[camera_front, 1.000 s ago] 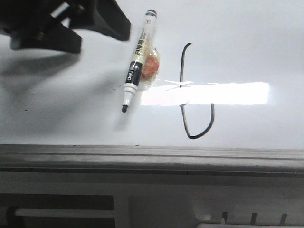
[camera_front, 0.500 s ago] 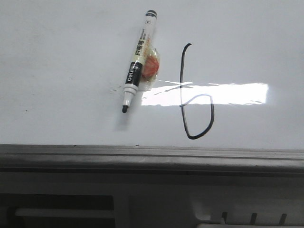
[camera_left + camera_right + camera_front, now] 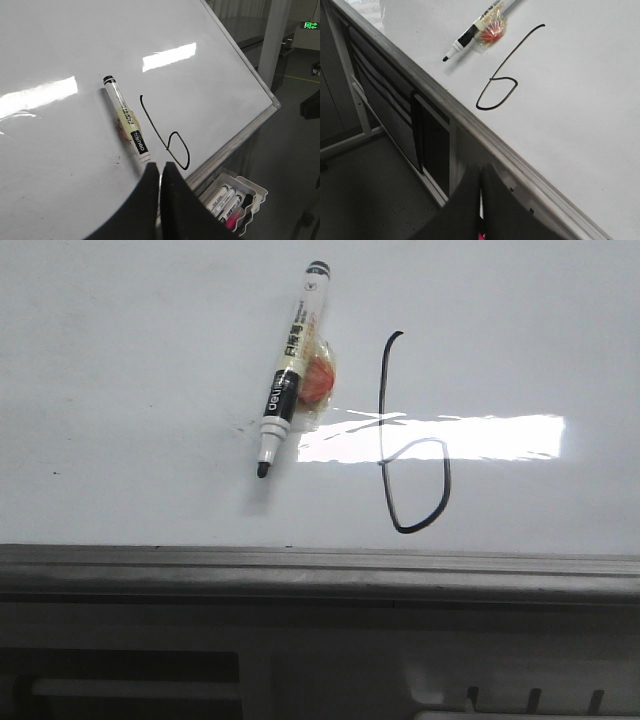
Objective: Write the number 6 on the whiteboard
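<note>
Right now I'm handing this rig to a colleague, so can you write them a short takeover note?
Left gripper: shut, empty, off the board.
Right gripper: shut, empty, below the board's grey edge.
The number 6 is drawn on the whiteboard, stem and closed loop complete.
The marker lies uncapped on the board left of the 6, tip toward the near edge, with a small orange-and-clear wrapper against it.
Done: the writing.
Left: seemingly nothing; perhaps cap and stow the marker.

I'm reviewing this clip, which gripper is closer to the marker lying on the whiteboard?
Left, likely. The left gripper hangs just off the marker, over the whiteboard. The right gripper sits beyond the board's edge, past the number 6.
</note>
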Motion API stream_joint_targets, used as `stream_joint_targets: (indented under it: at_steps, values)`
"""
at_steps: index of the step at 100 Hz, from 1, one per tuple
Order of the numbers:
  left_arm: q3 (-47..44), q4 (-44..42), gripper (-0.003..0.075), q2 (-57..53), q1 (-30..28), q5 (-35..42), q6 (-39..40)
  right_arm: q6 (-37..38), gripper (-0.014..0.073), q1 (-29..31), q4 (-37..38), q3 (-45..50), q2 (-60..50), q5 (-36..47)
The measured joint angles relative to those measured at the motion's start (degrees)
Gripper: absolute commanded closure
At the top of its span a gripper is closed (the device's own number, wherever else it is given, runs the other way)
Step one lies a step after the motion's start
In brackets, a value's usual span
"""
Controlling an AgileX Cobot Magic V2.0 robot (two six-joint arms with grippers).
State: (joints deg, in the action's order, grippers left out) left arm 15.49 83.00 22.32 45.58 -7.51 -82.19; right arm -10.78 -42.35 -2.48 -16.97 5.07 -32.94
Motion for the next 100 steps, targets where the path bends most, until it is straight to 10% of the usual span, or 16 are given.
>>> stream_joint_targets:
  at_steps: [34,63,100]
  values:
    - [-6.1,-12.1,0.0739,-6.3,-4.5,2.7,4.4,0.1,0.0644,0.0,0.1,0.0,0.0,0.0]
    - [-11.9,-67.7,0.0739,-22.5,-26.4,-5.1,60.9,0.1,0.0645,0.0,0.1,0.0,0.0,-0.1]
    - [-15.6,-73.2,0.0739,-22.7,-35.3,-12.3,68.0,0.1,0.0648,0.0,0.1,0.1,-0.1,-0.1]
